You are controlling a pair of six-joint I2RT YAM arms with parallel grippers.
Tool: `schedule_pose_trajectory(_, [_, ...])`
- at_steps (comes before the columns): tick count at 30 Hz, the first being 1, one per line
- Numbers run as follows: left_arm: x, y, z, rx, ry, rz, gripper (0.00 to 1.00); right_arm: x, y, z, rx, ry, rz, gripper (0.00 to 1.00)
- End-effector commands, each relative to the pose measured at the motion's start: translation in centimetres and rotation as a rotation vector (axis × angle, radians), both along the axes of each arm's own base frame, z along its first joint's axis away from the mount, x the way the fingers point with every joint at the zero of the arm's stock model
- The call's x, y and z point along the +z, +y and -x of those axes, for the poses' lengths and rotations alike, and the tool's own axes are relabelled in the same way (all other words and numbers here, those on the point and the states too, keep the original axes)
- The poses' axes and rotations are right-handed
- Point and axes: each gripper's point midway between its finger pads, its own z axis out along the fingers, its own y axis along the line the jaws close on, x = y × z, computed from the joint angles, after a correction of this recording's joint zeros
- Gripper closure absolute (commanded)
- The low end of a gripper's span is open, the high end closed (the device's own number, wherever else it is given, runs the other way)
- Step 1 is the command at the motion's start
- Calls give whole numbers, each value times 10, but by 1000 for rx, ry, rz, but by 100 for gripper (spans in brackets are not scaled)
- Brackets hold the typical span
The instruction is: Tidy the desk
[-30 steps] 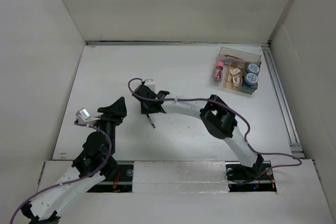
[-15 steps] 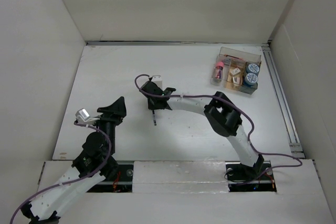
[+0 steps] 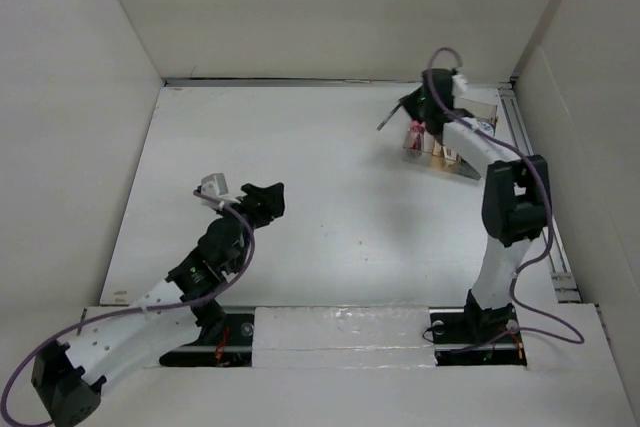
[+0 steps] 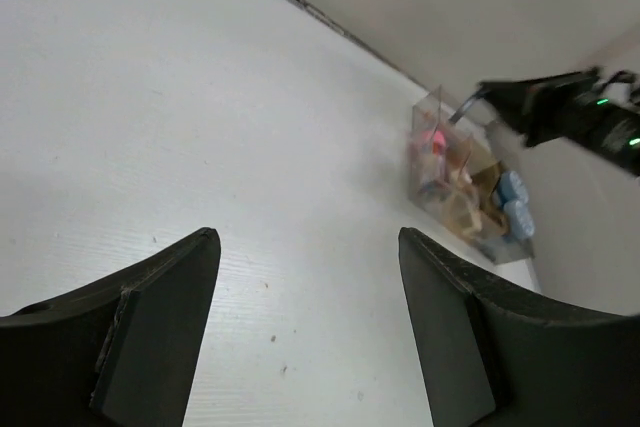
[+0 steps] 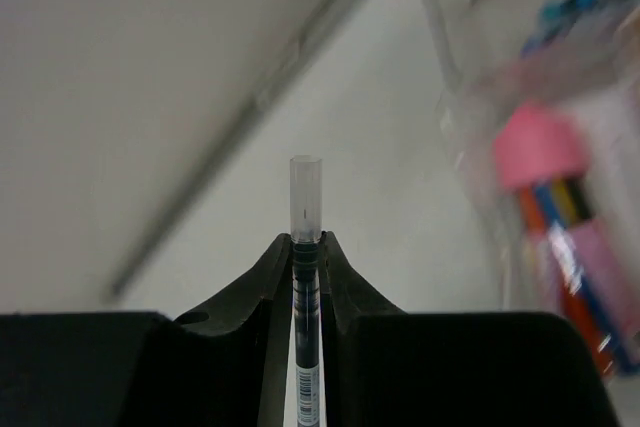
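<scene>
The desk [image 3: 330, 162] is a wide white tabletop. My right gripper [image 3: 410, 110] hangs at the far right, at the left end of a clear compartmented tray [image 3: 484, 107], shut on a dark pen with a clear cap [image 3: 388, 122]. In the right wrist view the pen [image 5: 306, 197] stands up between the shut fingers of that gripper [image 5: 306, 242], with the tray wall [image 5: 470, 117] just to its right. My left gripper [image 3: 268, 199] hovers over the desk's middle left, open and holding nothing [image 4: 310, 247].
The tray holds a pink-capped tube of coloured bits [image 5: 545, 152], small tan pieces [image 4: 468, 209] and blue round items [image 4: 512, 202]. White wall panels close in the left, back and right. A metal rail [image 3: 535, 187] runs along the desk's right edge.
My right arm has swung the pen from the middle of the desk to the tray at the far right. My left arm has reached forward and to the right, still open.
</scene>
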Motion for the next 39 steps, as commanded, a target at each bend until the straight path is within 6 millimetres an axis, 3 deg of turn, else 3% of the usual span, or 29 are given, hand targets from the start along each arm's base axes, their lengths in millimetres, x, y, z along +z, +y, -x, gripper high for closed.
schedule_pose_trajectory(1, [24, -27, -7, -99, -26, -27, 32, 74, -86, -35, -330, -260, -235, 100])
schedule_pose_trajectory(2, [22, -29, -8, -102, -14, -34, 32, 78, -125, -42, -423, -304, -261, 100])
schedule_pose_trajectory(3, [20, -32, -9, -108, -3, -42, 32, 67, -146, -47, -485, -298, -271, 100])
schedule_pose_trajectory(4, [20, -34, -8, -121, -5, -40, 32, 74, -166, -53, -557, -326, -289, 100])
schedule_pose_trajectory(5, [20, -35, -8, -127, -13, -41, 32, 66, -193, -54, -620, -299, -278, 100])
schedule_pose_trajectory(7, [21, -34, -6, -130, -38, -23, 32, 51, -216, -62, -696, -267, -280, 100])
schedule_pose_trajectory(8, [20, -32, -6, -127, -42, -22, 32, 58, -223, -67, -712, -280, -285, 100])
schedule_pose_trajectory(12, [23, -30, -5, -123, -63, -13, 32, 48, -248, -75, -798, -256, -254, 100])
schedule_pose_trajectory(20, [18, -30, -8, -110, -46, -32, 32, 17, -260, -80, -858, -193, -227, 100])
schedule_pose_trajectory(30, [19, -28, -8, -103, -47, -24, 32, -30, -259, -65, -876, -93, -198, 100])
schedule_pose_trajectory(36, [19, -29, -7, -108, -43, -21, 32, -38, -258, -55, -882, -73, -200, 90])
schedule_pose_trajectory(37, [19, -29, -7, -110, -43, -21, 32, -41, -258, -53, -887, -62, -198, 87])
schedule_pose_trajectory(38, [20, -29, -6, -109, -48, -16, 32, -41, -259, -49, -894, -59, -196, 77])
schedule_pose_trajectory(39, [20, -29, -6, -109, -48, -14, 32, -42, -259, -49, -894, -59, -196, 77])
